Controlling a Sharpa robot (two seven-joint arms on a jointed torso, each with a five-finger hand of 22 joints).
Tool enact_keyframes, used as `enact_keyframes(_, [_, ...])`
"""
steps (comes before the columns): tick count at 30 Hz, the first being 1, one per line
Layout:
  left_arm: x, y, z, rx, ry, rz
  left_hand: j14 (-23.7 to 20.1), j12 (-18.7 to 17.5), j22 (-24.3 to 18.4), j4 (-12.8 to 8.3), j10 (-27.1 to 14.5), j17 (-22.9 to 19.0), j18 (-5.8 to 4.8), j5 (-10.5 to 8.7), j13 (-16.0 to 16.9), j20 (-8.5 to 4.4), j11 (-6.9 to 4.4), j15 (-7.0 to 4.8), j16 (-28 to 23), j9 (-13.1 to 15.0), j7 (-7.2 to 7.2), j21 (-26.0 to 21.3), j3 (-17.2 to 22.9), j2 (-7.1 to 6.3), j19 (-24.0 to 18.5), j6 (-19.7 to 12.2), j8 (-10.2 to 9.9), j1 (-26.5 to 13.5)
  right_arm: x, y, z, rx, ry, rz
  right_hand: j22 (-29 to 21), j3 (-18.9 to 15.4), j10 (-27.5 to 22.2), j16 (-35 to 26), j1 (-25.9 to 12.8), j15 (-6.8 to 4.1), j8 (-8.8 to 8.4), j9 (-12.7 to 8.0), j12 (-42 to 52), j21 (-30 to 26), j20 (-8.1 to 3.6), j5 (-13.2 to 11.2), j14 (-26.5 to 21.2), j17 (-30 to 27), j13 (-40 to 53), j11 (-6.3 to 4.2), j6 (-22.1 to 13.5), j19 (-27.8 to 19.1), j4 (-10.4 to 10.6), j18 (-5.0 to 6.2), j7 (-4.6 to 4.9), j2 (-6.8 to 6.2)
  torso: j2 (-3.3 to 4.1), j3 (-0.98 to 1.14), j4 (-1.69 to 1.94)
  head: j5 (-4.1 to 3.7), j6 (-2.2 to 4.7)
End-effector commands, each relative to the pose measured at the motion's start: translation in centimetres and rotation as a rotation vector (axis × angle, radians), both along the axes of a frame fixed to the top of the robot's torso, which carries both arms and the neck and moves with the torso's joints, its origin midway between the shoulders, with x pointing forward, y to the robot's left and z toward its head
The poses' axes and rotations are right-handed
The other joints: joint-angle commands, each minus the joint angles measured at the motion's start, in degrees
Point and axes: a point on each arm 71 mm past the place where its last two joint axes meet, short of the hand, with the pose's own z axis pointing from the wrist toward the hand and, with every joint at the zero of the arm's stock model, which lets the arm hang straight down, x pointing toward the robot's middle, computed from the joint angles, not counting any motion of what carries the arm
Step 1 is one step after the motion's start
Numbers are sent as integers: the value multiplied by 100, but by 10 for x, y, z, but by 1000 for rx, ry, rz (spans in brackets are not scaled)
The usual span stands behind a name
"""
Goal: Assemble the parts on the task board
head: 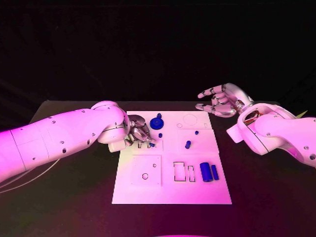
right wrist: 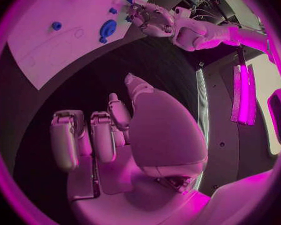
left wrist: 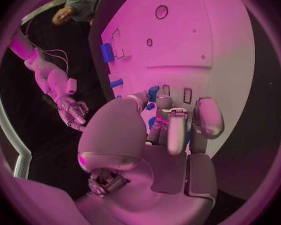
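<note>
Fingers (head: 141, 134) over task board (head: 201, 190) parts (head: 206, 172)

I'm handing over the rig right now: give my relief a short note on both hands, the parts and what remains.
Left hand: above the task board's left side, fingers curled around a small blue part; the grip itself is hard to see.
Right hand: raised beyond the board's far right corner, fingers apart, holding nothing.
Parts: blue gear far centre, two small pegs mid-board, two blue blocks near right.
Done: cannot tell that anything is seated.
Left: seating the loose parts.
</note>
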Motion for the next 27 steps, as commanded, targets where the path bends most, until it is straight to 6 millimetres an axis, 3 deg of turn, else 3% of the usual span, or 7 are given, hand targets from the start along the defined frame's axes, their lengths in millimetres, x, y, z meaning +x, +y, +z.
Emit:
enact_keyframes(1, [0, -1, 0, -69, 28, 41, 274, -34, 12, -242, 31, 904, -58, 24, -11, -48, -23, -48, 30, 85, -56, 27, 452, -50, -9, -9, 46, 105, 0, 1, 0, -8, 4, 16, 1177, 37, -28, -20, 1, 26, 34, -7, -20, 4, 40, 20, 461, 958, 0, -13, -13, 369, -1, 82, -12, 9, 0, -2, 2, 4, -4])
enact_keyframes(5, [0, 1, 0, -87, 41, 56, 279, -55, 35, -419, 69, 917, -61, 18, -9, -43, -15, -38, 33, 236, -46, 35, 1144, -247, -2, -27, 63, -72, 0, 1, -1, -9, 6, 16, 1177, 37, -28, -20, 1, 26, 34, -7, -20, 4, 40, 20, 461, 958, 0, -13, -13, 369, -1, 82, -12, 9, 0, -1, 0, 11, -3])
enact_keyframes(13, [-1, 5, 1, -125, 68, 83, 295, -50, 76, -723, 122, 943, -68, 20, 23, -42, -15, -44, 44, 399, -40, 54, 1763, -409, 20, -34, 86, -336, 0, 2, -1, -10, 11, 20, 1177, 37, -28, -20, 1, 26, 34, -7, -20, 4, 40, 20, 461, 958, 0, -13, -13, 369, -1, 82, -12, 9, -8, 23, 5, 55, 25])
enact_keyframes(23, [-5, 19, 5, -140, 66, 103, 314, -17, 70, -887, 202, 973, -66, 19, 76, -40, -26, -56, 62, 482, -46, 50, 2027, -428, 21, -12, 106, -476, -1, 1, -1, -11, 13, 17, 1171, 46, -30, -21, 0, 25, 37, -10, -25, -4, 39, 27, 461, 956, -6, -13, -15, 366, 1, 84, -12, 4, -18, 27, 2, 88, 11])
enact_keyframes(27, [-7, 26, 7, -120, 30, 104, 349, 20, 139, -1017, 271, 1030, -79, 20, 136, -47, -32, -63, 97, 543, -47, 80, 2216, -471, 75, -2, 130, -547, 0, 0, -1, -11, 13, 16, 1171, 48, -31, -24, -4, 24, 38, -13, -28, -5, 38, 28, 460, 951, -9, -13, -18, 366, 4, 84, -12, 0, -13, 17, 5, 82, 5])
